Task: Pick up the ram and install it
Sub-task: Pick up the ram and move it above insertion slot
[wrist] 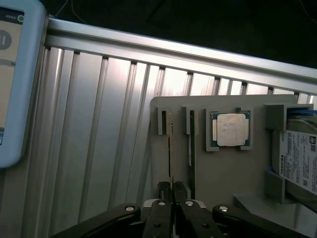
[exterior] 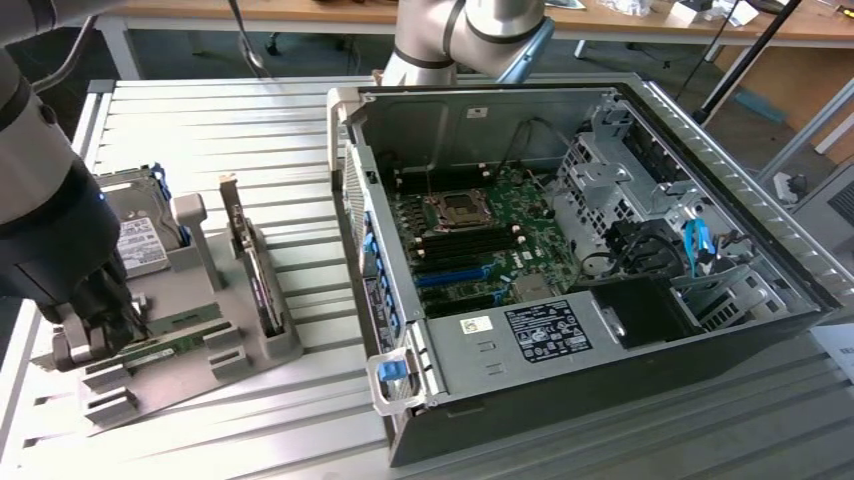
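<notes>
The gripper (wrist: 172, 191) is pinched tight on the ram (wrist: 171, 148), lifted out of its grey holder (wrist: 228, 173) on the counter (wrist: 99, 124).

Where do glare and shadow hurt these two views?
Exterior view: glare whitens the table slats; the arm is a dark mass over the tray. Wrist view: the slats glare beside the tray, the background is black, and the pincer, shut on the ram, is dark.
</notes>
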You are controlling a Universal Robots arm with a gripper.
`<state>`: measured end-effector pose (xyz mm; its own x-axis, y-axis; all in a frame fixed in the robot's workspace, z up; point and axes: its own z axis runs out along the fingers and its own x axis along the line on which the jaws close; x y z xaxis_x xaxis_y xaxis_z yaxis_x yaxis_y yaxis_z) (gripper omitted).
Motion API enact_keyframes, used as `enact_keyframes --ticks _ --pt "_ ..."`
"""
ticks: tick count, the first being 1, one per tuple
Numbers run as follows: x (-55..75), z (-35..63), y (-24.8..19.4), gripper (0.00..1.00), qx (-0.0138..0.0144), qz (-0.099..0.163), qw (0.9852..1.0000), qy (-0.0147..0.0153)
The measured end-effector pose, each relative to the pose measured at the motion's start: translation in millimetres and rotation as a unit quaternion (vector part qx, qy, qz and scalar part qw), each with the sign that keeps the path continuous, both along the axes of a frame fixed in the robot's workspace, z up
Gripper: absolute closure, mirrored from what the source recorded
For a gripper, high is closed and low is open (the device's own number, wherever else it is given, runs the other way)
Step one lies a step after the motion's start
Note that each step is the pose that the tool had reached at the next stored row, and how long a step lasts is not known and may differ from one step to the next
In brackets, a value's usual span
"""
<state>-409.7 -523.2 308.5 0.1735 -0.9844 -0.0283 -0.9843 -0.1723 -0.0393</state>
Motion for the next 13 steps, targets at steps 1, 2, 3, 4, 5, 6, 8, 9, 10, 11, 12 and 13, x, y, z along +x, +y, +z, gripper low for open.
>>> enact_keyframes --ticks 1,2,3,4,5,6,8,9,10,11,12,13 --pt "0.0 4.7 0.0 0.87 0.0 0.0 1.0 0.0" --pt "0.0 7.2 0.0 0.87 0.0 0.0 1.0 0.0" --pt "0.0 9.9 0.0 0.87 0.0 0.0 1.0 0.0" --pt "0.0 13.2 0.0 0.87 0.0 0.0 1.0 0.0" --pt "0.0 15.9 0.0 0.87 0.0 0.0 1.0 0.0" --pt "0.0 18.7 0.0 0.87 0.0 0.0 1.0 0.0001" --pt "0.0 24.3 0.0 0.87 0.0 0.0 1.0 -0.0001" --pt "0.0 27.2 0.0 0.87 0.0 0.0 1.0 0.0" --pt "0.0 30.8 0.0 0.87 -0.0001 0.0 1.0 0.0001" --pt "0.0 33.4 0.0 0.87 0.0 0.0 1.0 0.0" --pt "0.0 37.2 0.0 0.87 0.0 0.0 1.0 0.0" --pt "0.0 41.0 0.0 0.87 0.0 0.0 1.0 0.0"
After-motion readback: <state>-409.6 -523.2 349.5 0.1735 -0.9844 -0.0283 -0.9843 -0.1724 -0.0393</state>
